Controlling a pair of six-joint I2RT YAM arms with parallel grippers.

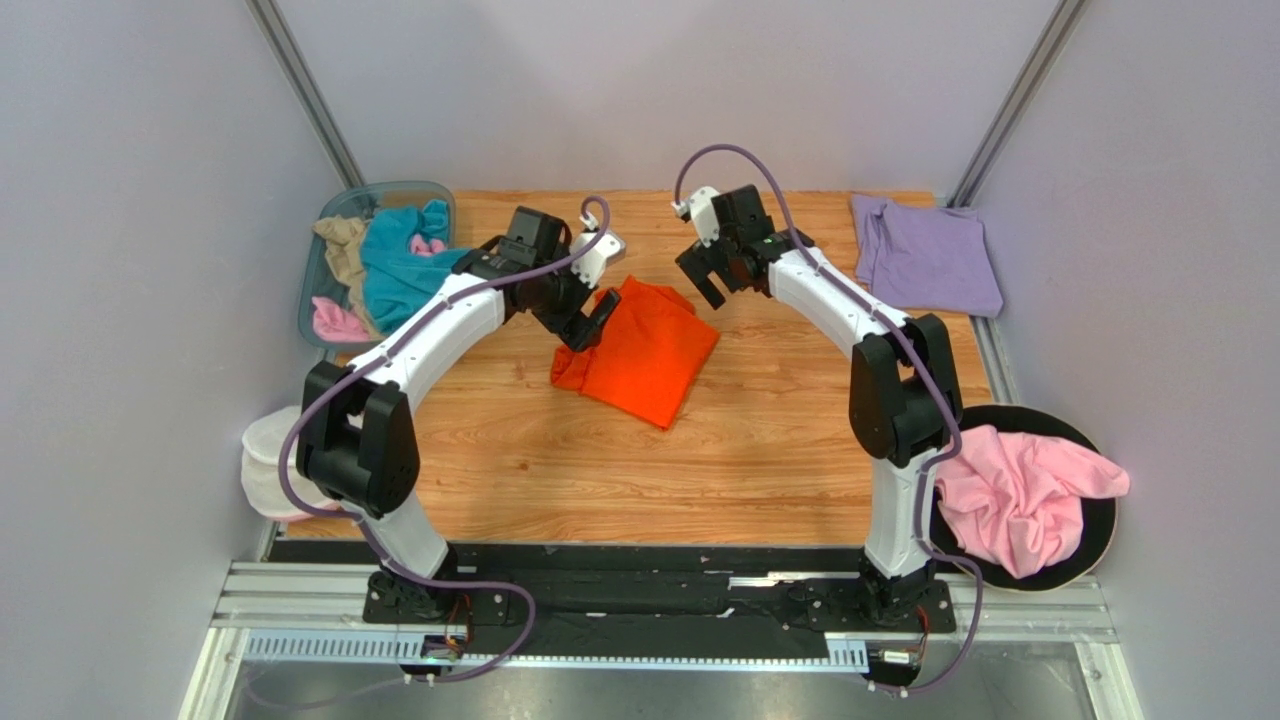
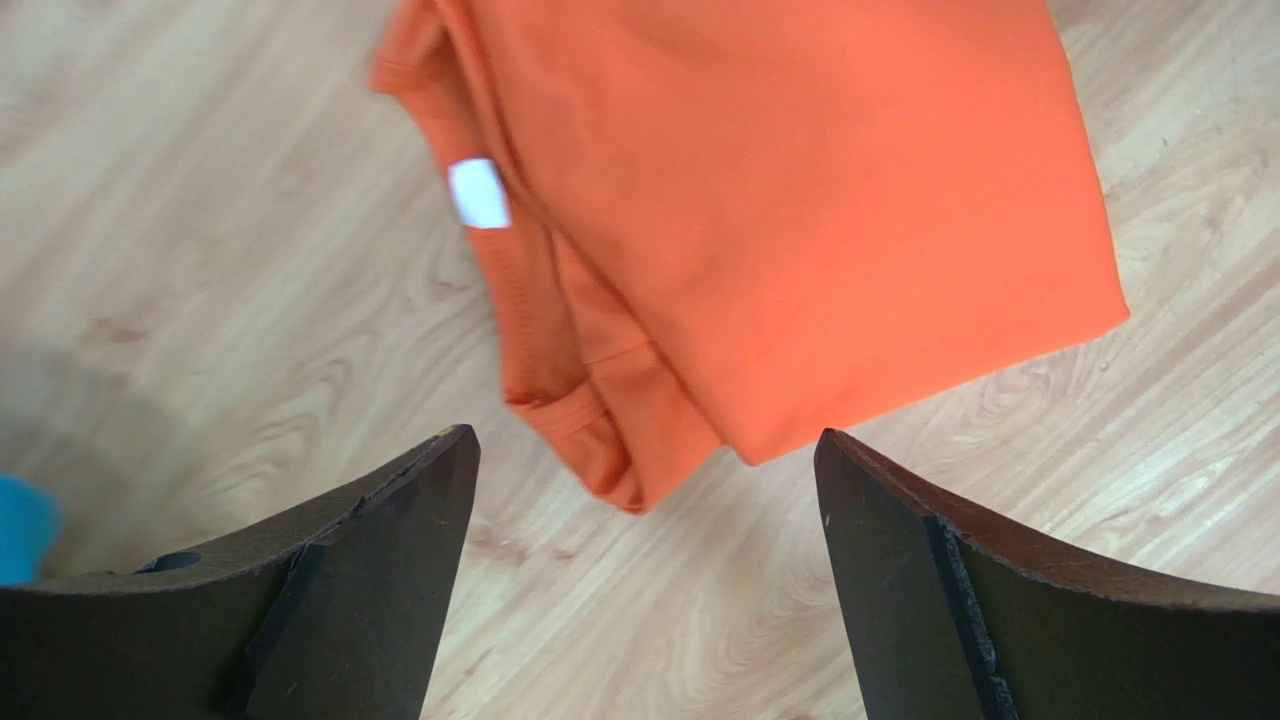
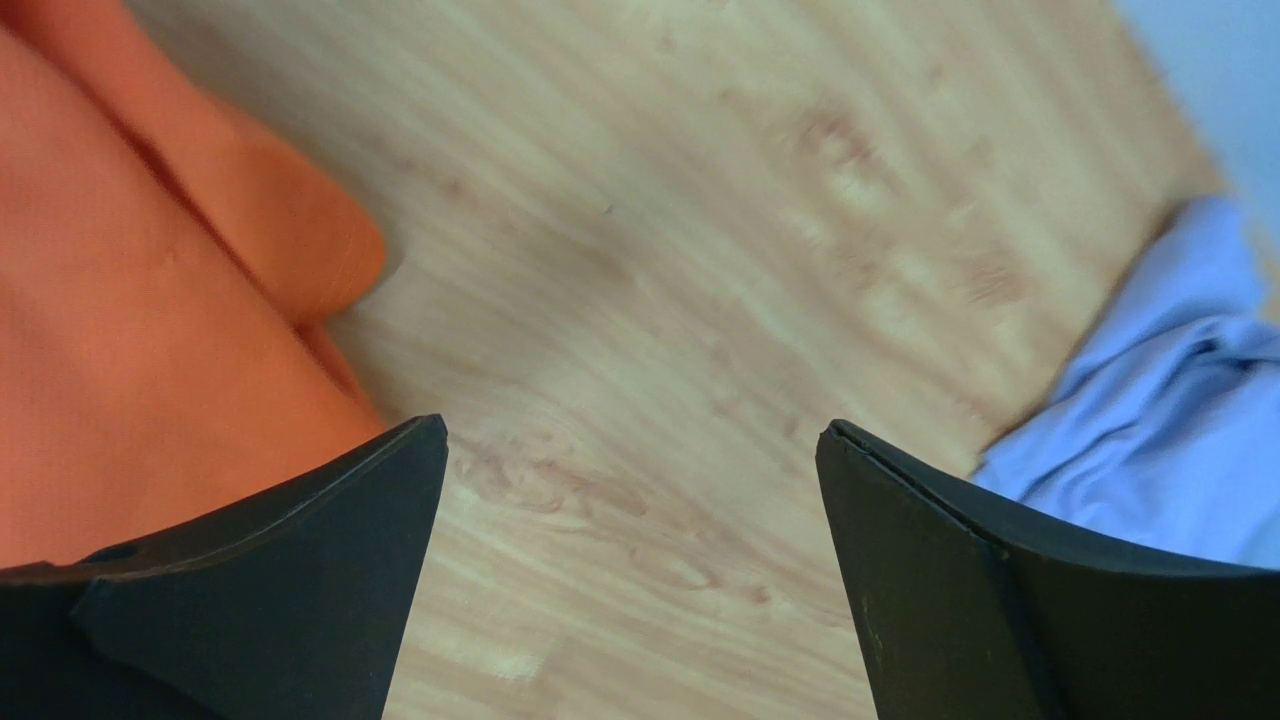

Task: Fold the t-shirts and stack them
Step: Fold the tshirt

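Left gripper (image 2: 646,450) and right gripper (image 3: 631,435): jaws of both apart, nothing held, hovering over table (image 1: 751,465).
Orange t-shirt (image 1: 639,353): folded, table centre; left gripper at its left edge, right gripper off its far right corner.
Likely step: stack it on lavender t-shirt (image 1: 924,255), far right. Pinch all layers at both sides, lift level.
Round black tray (image 1: 1109,528), near right: pink t-shirt (image 1: 1022,488) heaped, overhanging rim.
Clear bin (image 1: 340,201), far left: teal t-shirt (image 1: 398,263), tan t-shirt (image 1: 343,240), pink garment (image 1: 334,318), crumpled.

Jaws spread wide, holding nothing; folded orange t-shirt (image 2: 781,210) on wood table (image 2: 196,225) just beyond, white tag (image 2: 480,194) showing.
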